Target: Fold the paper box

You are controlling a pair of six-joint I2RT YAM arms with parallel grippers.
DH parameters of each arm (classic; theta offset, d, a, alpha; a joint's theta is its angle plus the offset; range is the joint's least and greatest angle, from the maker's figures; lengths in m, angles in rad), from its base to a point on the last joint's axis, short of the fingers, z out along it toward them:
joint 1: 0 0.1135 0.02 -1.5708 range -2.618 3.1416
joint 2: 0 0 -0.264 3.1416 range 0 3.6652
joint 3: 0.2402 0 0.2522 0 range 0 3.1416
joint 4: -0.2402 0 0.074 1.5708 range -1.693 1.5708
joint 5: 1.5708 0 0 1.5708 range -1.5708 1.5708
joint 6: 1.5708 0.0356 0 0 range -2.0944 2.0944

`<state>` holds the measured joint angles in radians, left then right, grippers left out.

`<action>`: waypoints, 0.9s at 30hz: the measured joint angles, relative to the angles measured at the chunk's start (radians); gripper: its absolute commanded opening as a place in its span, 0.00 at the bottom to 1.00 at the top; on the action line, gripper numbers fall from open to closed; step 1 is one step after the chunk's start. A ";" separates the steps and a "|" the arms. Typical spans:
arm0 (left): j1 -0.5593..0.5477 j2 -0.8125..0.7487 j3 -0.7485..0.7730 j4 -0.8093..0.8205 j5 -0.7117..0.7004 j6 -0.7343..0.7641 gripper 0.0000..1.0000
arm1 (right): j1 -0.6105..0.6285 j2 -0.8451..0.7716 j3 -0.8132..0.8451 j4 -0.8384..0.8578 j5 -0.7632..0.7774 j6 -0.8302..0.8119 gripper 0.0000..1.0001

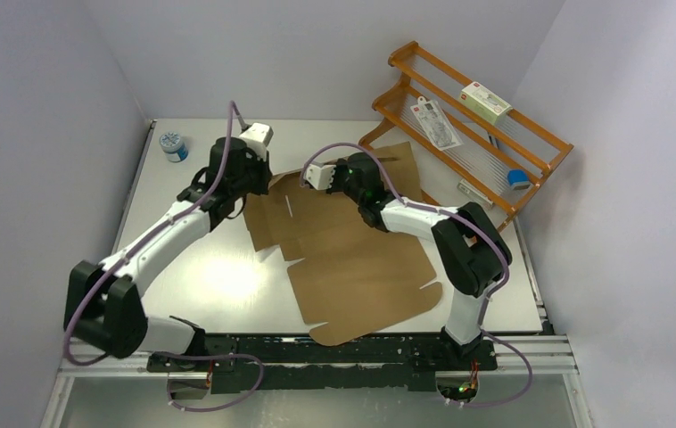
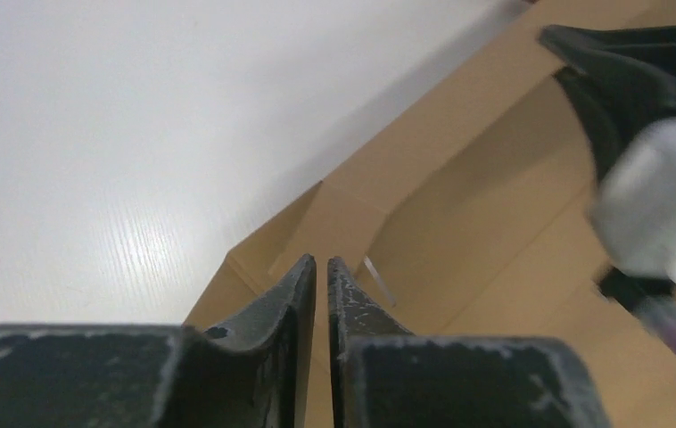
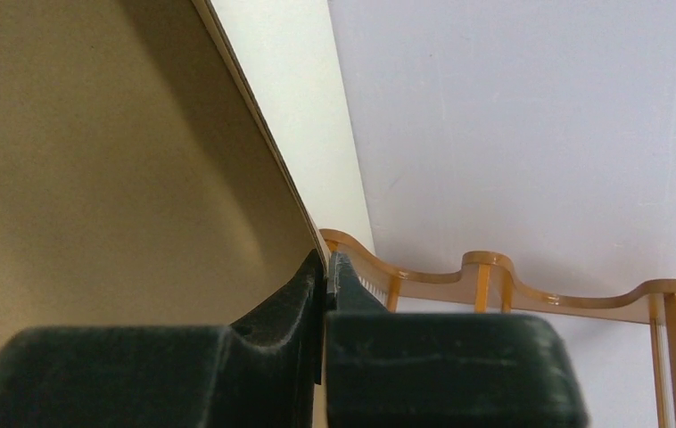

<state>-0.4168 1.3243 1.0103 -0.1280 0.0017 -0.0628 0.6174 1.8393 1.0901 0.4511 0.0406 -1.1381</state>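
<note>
The white tabletop (image 1: 192,267) has a big brown cardboard sheet (image 1: 361,267) lying in the middle, between 2 arms. An orange wooden rack (image 1: 468,116) stands far right. The right hand (image 3: 325,256) pinches the sheet's far edge. The left hand (image 2: 322,260) is narrow, holding nothing.

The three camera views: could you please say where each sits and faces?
Top: above and behind the arms, facing down at the table and paper box; both arms show.
Left wrist: along the left gripper toward the box.
Right wrist: along the right gripper, past the box's flap toward the rack.
All share the box.
</note>
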 measured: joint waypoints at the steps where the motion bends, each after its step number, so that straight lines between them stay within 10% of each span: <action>1: 0.001 0.030 0.014 0.000 -0.011 -0.015 0.11 | 0.000 -0.004 -0.002 0.000 0.000 0.000 0.00; 27: 0.018 0.245 0.043 0.053 0.117 -0.227 0.21 | 0.080 -0.119 -0.196 0.165 0.164 -0.085 0.00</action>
<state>-0.3988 1.5696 1.0534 -0.0746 0.1188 -0.2897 0.6975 1.7199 0.8936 0.6159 0.2043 -1.2228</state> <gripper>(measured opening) 0.148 0.029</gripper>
